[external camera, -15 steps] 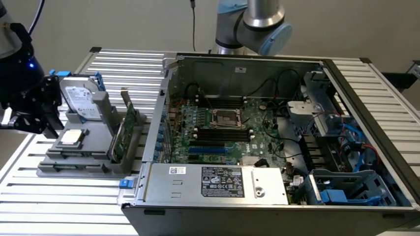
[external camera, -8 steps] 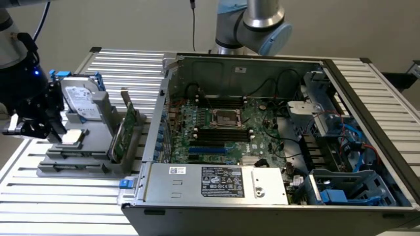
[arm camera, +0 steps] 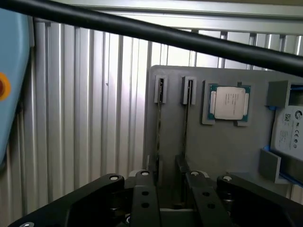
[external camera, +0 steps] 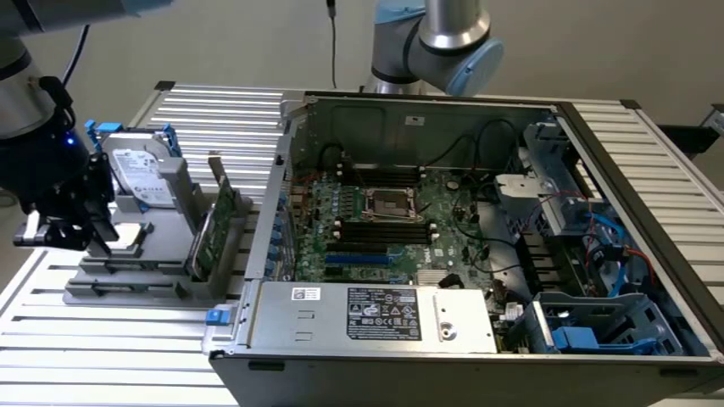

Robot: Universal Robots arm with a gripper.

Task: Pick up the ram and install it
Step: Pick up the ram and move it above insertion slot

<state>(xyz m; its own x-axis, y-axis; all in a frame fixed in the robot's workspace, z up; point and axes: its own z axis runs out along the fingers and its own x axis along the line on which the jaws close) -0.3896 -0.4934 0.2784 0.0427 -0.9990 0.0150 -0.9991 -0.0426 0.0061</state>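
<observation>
worktop (external camera: 102,356): slatted metal surface; we enter it as the base that carries the holder and everything else listed here.
computer case (external camera: 430,119): side panel off, motherboard exposed; we place it just beside the holder, on the exterior view's right of it.
holder (arm camera: 222,146): grey block resting on the worktop, with pockets and two narrow slots; we take it as the landmark for every entry.
hard drive (external camera: 142,178): silver with blue handles; it stands on the side of the holder farthest from the two slots.
green boards (external camera: 226,208): these stand on edge at the end of the holder nearest the computer case.
pincer (arm camera: 169,176): we find it hovering over the holder, above the two slots, with its jaws partly open and nothing between them.
cable (arm camera: 142,28): black; it hangs above the holder, between the wrist camera and the block.
processor (arm camera: 229,102): it lies flat in a shallow pocket of the holder, between the slots and the hard drive.
ram (arm camera: 186,127): thin dark stick seen edge-on, seated in the holder slot just beside the processor pocket. It is not gripped, and its near end lies close under the pincer.
second stick (arm camera: 159,127): same look; it sits in the holder's outer slot, parallel to the ram. We cannot tell how far either stick rises from its slot.
</observation>
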